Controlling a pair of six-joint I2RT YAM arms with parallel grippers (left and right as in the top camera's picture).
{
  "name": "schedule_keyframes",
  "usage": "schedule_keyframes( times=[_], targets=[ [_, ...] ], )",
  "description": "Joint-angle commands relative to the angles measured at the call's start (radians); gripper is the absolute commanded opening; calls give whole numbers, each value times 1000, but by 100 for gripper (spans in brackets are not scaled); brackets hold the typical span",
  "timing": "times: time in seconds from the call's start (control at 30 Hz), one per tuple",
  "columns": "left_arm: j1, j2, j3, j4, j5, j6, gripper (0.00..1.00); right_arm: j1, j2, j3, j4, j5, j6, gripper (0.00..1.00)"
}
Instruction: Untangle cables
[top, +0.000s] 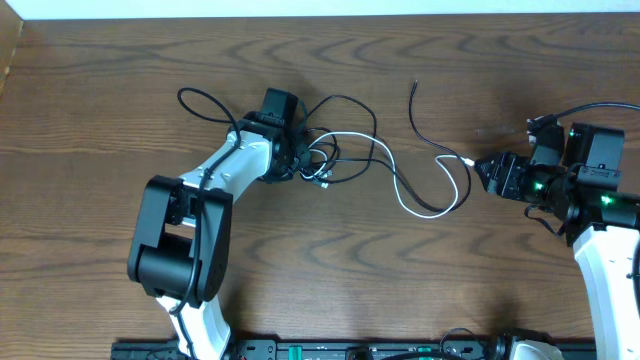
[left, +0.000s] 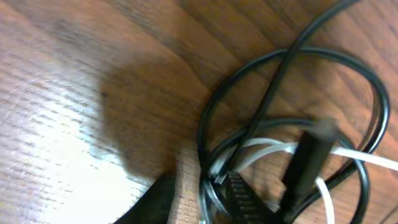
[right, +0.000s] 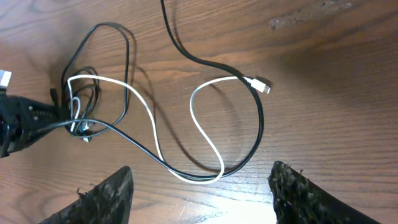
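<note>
The cables are thin black cords and one white cord, knotted together at the centre left (top: 335, 160). The white cable (top: 420, 210) loops right to a small plug (top: 468, 160); a black cable (top: 415, 110) runs back beside it. My left gripper (top: 300, 160) sits at the knot. In the left wrist view its fingers (left: 205, 199) are closing on black and white strands (left: 214, 168). My right gripper (top: 490, 175) is open and empty, just right of the white plug. In its wrist view the fingers (right: 199, 199) spread wide below the white loop (right: 205, 143) and plug (right: 261, 84).
The wooden table (top: 120, 60) carries only the cables and the arms. The left arm's body (top: 190, 230) lies across the front left. The right arm's base (top: 600, 190) stands at the right edge. The left gripper also shows in the right wrist view (right: 25, 118).
</note>
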Motion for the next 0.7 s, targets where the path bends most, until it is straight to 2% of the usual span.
schedule_keyframes(
  times=[0.0, 0.17, 0.33, 0.4, 0.53, 0.6, 0.67],
  targets=[
    [-11, 14, 2, -9, 3, 1, 8, 10, 1, 15, -4, -3, -18, 66],
    [-12, -85, 12, -17, 44, 48, 8, 10, 1, 15, -3, -3, -18, 68],
    [-14, -288, 17, -13, 313, 63, 8, 23, 1, 15, 23, -137, -37, 72],
    [-22, -348, 17, -13, 356, 62, 7, 45, 1, 15, 48, -188, -37, 73],
    [-47, -437, 17, -10, 366, 33, 7, 174, 1, 14, 107, -235, -37, 75],
    [-62, -467, 17, 17, 423, 30, 8, 259, 2, 14, 147, -231, -37, 75],
    [-69, -473, 17, 40, 475, 24, 7, 317, 4, 15, 187, -223, -36, 70]
  ],
)
